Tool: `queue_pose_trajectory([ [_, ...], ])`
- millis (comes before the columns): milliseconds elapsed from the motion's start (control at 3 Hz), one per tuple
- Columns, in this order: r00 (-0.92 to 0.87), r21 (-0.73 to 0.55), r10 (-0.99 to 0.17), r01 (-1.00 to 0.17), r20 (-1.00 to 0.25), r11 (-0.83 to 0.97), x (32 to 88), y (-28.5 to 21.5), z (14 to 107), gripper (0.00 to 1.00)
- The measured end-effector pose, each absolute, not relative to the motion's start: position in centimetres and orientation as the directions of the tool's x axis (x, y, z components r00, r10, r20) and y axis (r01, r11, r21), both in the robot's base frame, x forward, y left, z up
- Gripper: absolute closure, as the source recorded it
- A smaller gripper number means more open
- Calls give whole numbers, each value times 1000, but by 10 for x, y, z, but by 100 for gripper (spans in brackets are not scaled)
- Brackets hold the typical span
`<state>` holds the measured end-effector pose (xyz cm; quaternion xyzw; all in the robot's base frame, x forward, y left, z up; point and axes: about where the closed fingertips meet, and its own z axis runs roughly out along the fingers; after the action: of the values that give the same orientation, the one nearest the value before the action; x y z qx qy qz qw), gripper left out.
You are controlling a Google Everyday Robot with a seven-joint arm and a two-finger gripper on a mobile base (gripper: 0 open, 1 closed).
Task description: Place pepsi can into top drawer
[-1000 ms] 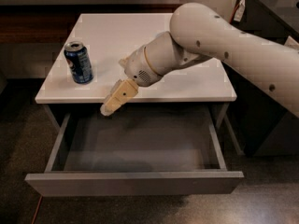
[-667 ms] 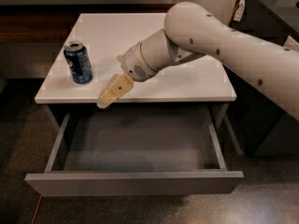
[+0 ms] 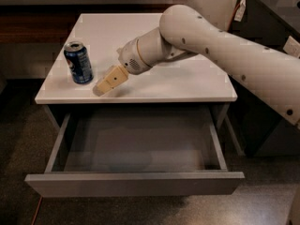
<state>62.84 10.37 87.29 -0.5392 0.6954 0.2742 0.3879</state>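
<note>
The gripper [image 3: 100, 89] hangs just beside the upright pepsi can [image 3: 78, 63].

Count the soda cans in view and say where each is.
1. The can stands upright on the cabinet top near its front edge, close beside the gripper. The open drawer shows none.

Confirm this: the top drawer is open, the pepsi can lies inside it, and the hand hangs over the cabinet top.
Not inside: the camera view shows the pepsi can standing on the cabinet top, beside the hand. The top drawer is open; the rest holds.
</note>
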Motion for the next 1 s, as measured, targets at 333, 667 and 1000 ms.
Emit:
queue_pose_trajectory([
  [333, -115, -31, -500, -961, -858, 274, 661, 127, 874, 0],
  [667, -112, -24, -480, -963, -870, 268, 679, 144, 875, 0],
  [1000, -100, -25, -472, -967, -876, 253, 692, 160, 882, 0],
])
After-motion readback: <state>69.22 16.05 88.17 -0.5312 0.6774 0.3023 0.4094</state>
